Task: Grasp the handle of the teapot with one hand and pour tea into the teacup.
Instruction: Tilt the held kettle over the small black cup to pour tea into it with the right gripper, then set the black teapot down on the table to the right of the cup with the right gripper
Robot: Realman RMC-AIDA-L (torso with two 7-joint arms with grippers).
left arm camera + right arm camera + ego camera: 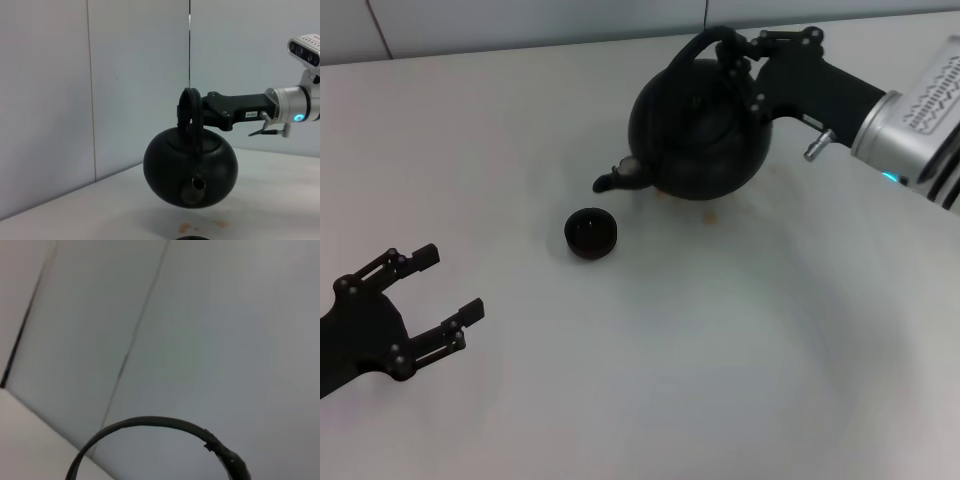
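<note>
Right hand [738, 52] gripping handle [705, 42], teapot [698, 125] lifted, tilted toward teacup [591, 233]

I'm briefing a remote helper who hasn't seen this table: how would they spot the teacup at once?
Start at the big round black teapot that the right gripper holds up by its handle over the white table. Just below the spout sits the teacup: small, low, dark, with no handle, the only thing standing on the table.

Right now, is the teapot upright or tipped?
Tipped. The teapot, held off the table by the right gripper on its handle, leans spout-down toward the teacup.
</note>
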